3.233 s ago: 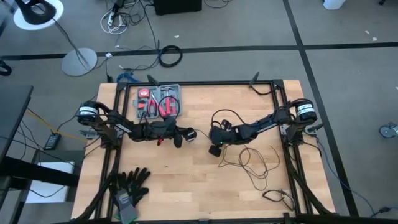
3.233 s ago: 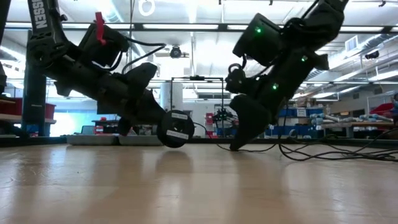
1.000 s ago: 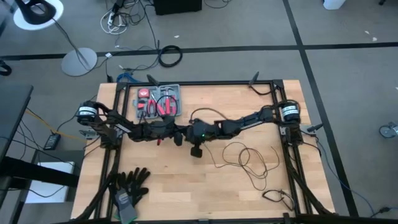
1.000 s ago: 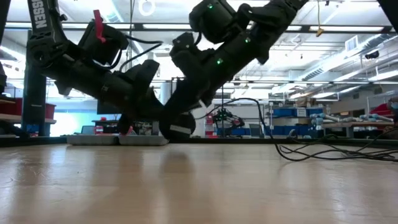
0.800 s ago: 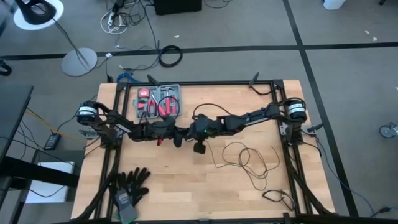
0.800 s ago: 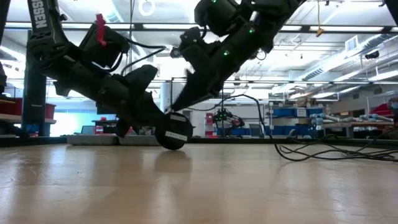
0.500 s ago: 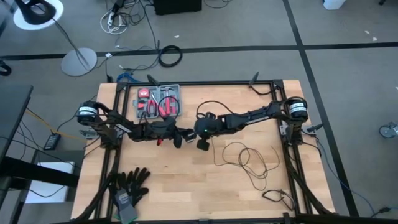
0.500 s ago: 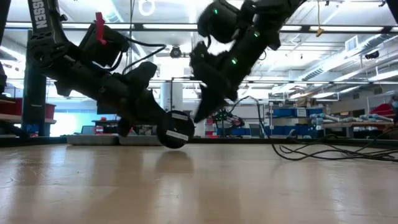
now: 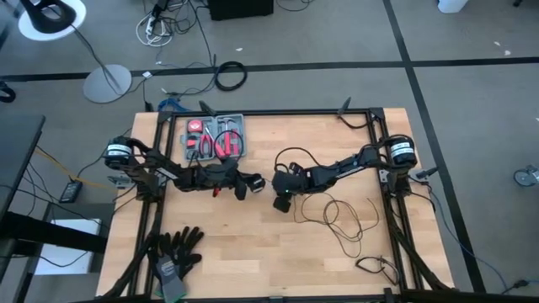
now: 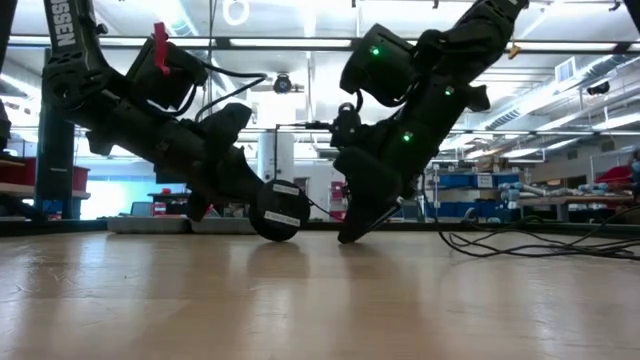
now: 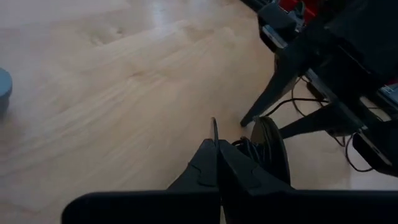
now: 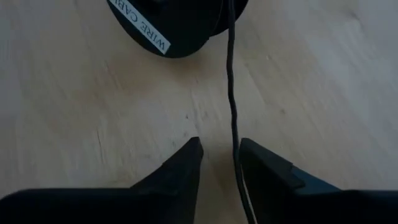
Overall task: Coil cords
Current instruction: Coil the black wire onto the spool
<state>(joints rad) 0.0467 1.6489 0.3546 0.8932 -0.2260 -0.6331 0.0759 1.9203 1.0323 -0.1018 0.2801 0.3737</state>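
The cord is a thin black wire. Its loose loops lie on the table's right half, and one end is wound on a small round black spool with a white label. My left gripper is shut on the spool near the table's middle. My right gripper is open, just right of the spool, with its fingertips down at the tabletop. In the right wrist view the wire runs from the spool in between the right gripper's two fingers. My left gripper pinches one thin flange of the spool between its two shut fingers, coming in slanting down from the table's left. The spool stands on edge, its wound wire beside the fingers and its lower rim at the tabletop. My right gripper has the wire close along the inner side of one finger. I cannot tell whether it touches the wire.
A grey tray of red-handled tools stands at the far left. Black gloves lie at the near left. A pair of safety glasses lies at the near right. Bare wood shows in the near middle.
My right gripper has drawn away from the spool and my left gripper toward the table's right, rising first and then coming down to the tabletop beside the spool. The spool and my left gripper have stayed about where they were.
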